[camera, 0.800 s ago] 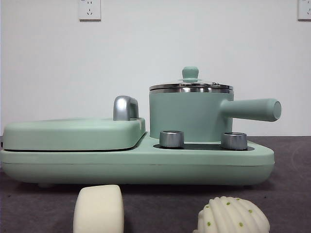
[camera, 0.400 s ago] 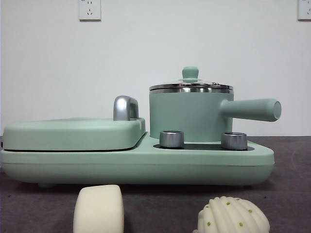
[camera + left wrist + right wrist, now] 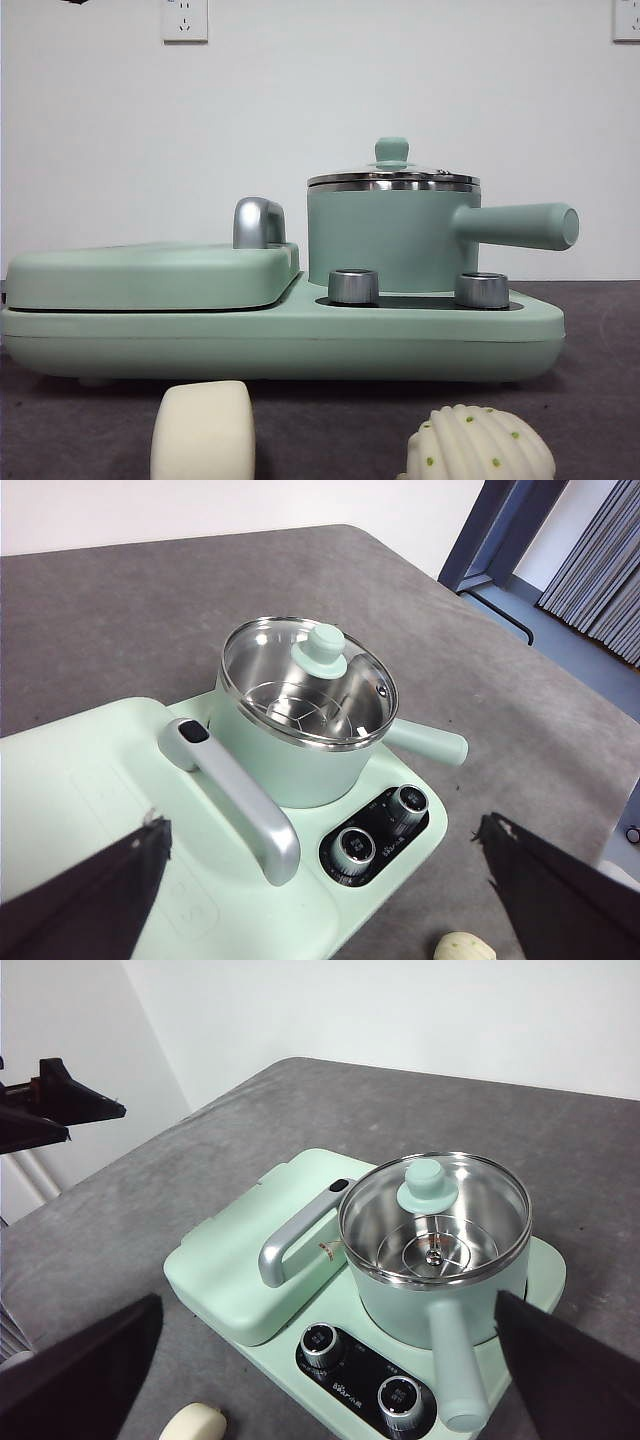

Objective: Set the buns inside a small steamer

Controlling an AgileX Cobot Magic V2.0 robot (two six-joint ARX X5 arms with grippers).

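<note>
You have 2 hands up above the cooker, both spread wide and holding nothing: the left hand (image 3: 320, 900) and the right hand (image 3: 330, 1380). Below them sits 1 small steamer (image 3: 392, 235), its glass lid (image 3: 435, 1215) on, resting on the mint-green cooker base (image 3: 280, 335) beside 1 flat griddle cover (image 3: 150, 275) and behind 2 steel knobs (image 3: 353, 286). You see 2 buns on the grey worktop (image 3: 590, 400) in front: 1 smooth block (image 3: 203, 432) and 1 ribbed shell bun (image 3: 478, 445), apart.
</note>
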